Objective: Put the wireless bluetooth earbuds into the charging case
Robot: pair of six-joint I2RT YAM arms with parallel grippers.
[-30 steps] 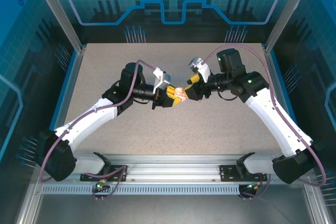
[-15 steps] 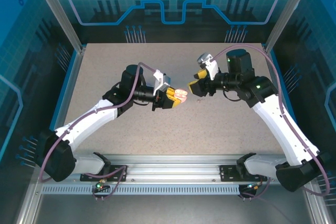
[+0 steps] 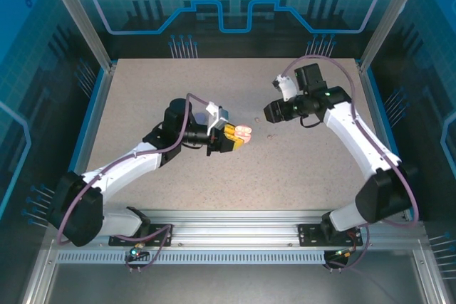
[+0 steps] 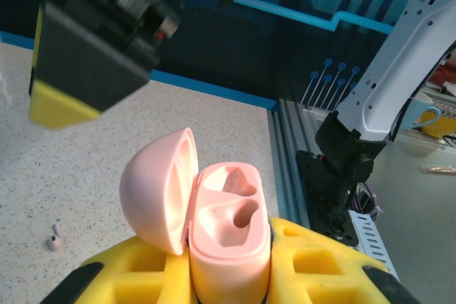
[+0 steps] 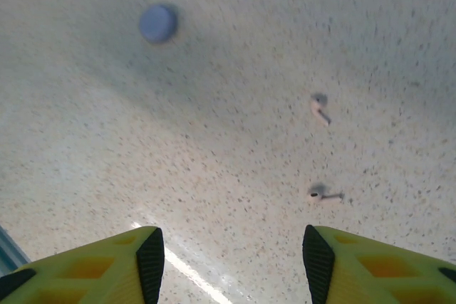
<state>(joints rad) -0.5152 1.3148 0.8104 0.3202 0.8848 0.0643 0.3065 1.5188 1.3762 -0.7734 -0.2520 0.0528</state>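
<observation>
Earbuds [image 5: 319,107], tiny, stemmed and pale pinkish-beige, lie loose on the speckled beige tabletop [image 5: 214,140]. The right wrist view shows two of them, apart from each other, with the second [image 5: 322,192] closer to the camera. The right gripper [image 5: 231,247] hangs over them with its yellow fingers [image 5: 107,261] spread wide and nothing between them. Farther off on the same surface sits a small bluish-grey round disc [image 5: 158,23], too blurred to tell more.

From above, the right gripper [image 3: 271,113] is over the middle of the tabletop, a little toward the right edge. The left gripper [image 3: 239,135] is just beside it, nearer the centre.

The left gripper's yellow fingers [image 4: 313,261] are pinched on a pink rounded plastic charging case [image 4: 228,240], one on either flank of its body. The case's domed lid is swung open to the left in the left wrist view, and both moulded wells inside are empty. One pale earbud [image 4: 53,237] lies on the tabletop to the left of the case in that view, well apart from it.
</observation>
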